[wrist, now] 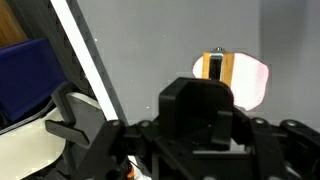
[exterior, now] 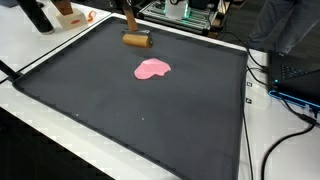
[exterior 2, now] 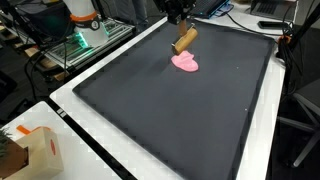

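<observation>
My gripper (exterior: 130, 26) hangs over the far part of a black mat (exterior: 120, 110), and it also shows in the other exterior view (exterior 2: 182, 24). It appears shut on a short wooden roller (exterior: 137, 40) with a metal frame, held tilted just above the mat (exterior 2: 184, 41). A flat pink blob (exterior: 152, 68) lies on the mat right beside the roller (exterior 2: 185, 63). In the wrist view the dark gripper body fills the lower half. Beyond it are the wooden roller (wrist: 224, 66) and the pink blob (wrist: 250, 82). The fingertips are mostly hidden.
The mat lies on a white table (exterior: 40, 50) with a raised mat edge (wrist: 85, 60). Equipment and cables stand behind (exterior: 185, 12), and a laptop (exterior: 295, 80) sits at one side. A cardboard box (exterior 2: 30, 150) sits near one table corner.
</observation>
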`<action>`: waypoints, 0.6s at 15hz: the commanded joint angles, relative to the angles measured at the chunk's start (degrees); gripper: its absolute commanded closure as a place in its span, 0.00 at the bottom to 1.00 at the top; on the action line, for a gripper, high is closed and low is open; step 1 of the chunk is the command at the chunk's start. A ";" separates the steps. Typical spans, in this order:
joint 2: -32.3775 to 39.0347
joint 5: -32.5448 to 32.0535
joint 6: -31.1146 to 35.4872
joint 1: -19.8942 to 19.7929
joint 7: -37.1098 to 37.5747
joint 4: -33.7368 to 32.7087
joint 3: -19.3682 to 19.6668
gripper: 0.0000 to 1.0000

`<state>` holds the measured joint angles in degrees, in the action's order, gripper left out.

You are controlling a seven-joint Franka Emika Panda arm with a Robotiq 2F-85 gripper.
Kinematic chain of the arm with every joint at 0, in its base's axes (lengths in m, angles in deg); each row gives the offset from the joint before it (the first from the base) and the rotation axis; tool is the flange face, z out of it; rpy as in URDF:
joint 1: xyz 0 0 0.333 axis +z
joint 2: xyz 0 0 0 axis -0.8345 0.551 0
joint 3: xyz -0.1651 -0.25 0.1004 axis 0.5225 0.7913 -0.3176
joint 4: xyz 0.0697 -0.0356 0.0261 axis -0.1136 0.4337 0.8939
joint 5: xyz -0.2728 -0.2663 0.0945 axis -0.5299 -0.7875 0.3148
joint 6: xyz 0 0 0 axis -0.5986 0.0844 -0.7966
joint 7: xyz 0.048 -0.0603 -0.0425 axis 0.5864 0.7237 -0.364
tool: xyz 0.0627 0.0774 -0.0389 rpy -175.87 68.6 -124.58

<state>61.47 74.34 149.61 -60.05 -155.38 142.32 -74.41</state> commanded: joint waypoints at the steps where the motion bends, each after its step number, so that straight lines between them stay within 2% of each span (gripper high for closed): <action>1: -5.48 -9.36 -4.74 3.04 7.27 0.86 1.32 0.77; 9: -10.40 -21.66 -18.30 7.95 19.96 -6.07 -0.16 0.77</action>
<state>53.35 57.03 137.32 -53.71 -139.86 139.03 -74.47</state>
